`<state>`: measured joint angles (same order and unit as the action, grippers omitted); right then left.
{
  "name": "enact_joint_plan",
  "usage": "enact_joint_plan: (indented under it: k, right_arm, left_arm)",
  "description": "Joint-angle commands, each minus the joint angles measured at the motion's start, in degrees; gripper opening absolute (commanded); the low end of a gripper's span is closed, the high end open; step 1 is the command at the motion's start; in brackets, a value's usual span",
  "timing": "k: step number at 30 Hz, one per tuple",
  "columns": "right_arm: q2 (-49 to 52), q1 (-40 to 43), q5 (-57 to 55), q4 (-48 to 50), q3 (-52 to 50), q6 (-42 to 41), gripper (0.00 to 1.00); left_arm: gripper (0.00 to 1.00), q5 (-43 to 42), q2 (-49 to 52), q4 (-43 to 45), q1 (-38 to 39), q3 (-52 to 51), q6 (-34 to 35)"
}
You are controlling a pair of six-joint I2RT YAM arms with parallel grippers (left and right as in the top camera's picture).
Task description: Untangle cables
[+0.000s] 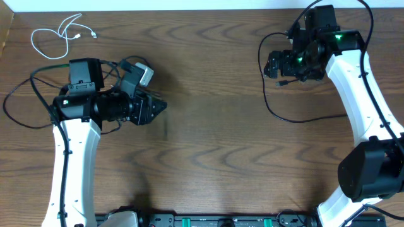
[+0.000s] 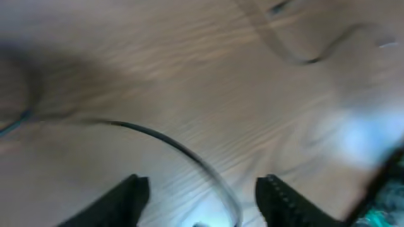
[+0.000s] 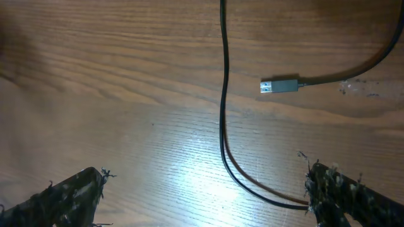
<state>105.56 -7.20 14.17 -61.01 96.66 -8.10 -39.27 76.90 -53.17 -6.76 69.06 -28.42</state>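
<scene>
A short white cable [image 1: 63, 34] lies coiled at the table's far left corner. A black cable [image 1: 278, 110] loops on the table under my right gripper [image 1: 279, 65]. In the right wrist view this cable [image 3: 223, 94] runs down between the wide-open fingers [image 3: 205, 173] and curves to the right finger; its grey plug [image 3: 279, 85] lies flat on the wood. My left gripper [image 1: 158, 107] points right and is open. The blurred left wrist view shows a thin dark cable [image 2: 177, 148] arcing between its fingers [image 2: 202, 186], not gripped. Another black cable [image 1: 9, 107] loops left of the left arm.
The wooden table [image 1: 214, 157] spans the view. The left arm's white link [image 1: 72, 164] runs to the front edge, the right arm's [image 1: 356, 101] along the right side. A black base rail [image 1: 214, 221] lies at the front edge.
</scene>
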Motion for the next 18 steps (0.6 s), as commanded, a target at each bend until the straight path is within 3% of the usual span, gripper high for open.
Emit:
enact_joint_plan:
  k: [1, 6, 8, 14, 16, 18]
  right_arm:
    - [-0.87, -0.39, 0.39, -0.09, 0.70, -0.22, 0.99]
    - [-0.87, -0.39, 0.42, -0.07, 0.70, -0.22, 0.99]
    - [-0.87, -0.39, 0.42, -0.17, 0.70, -0.24, 0.99]
    - [-0.87, -0.39, 0.42, -0.13, 0.70, -0.24, 0.99]
    - [-0.87, -0.39, 0.42, -0.07, 0.70, -0.26, 0.99]
    - [-0.87, -0.39, 0.42, -0.15, 0.70, -0.24, 0.99]
  left_arm:
    - [0.70, 14.75, 0.20, 1.07, -0.42, 1.20, 5.84]
    - [0.84, 18.05, 0.20, 6.34, -0.42, 1.20, 15.63]
    - [0.95, 15.78, 0.22, 8.13, -0.31, 1.20, 20.52]
    - [0.96, 11.85, 0.90, 8.50, 2.23, -0.24, 22.38]
    - [0.96, 12.15, 1.66, 8.26, 3.23, -1.11, 25.33]
    - [0.96, 17.38, 3.02, 7.28, 4.24, -1.64, 32.48]
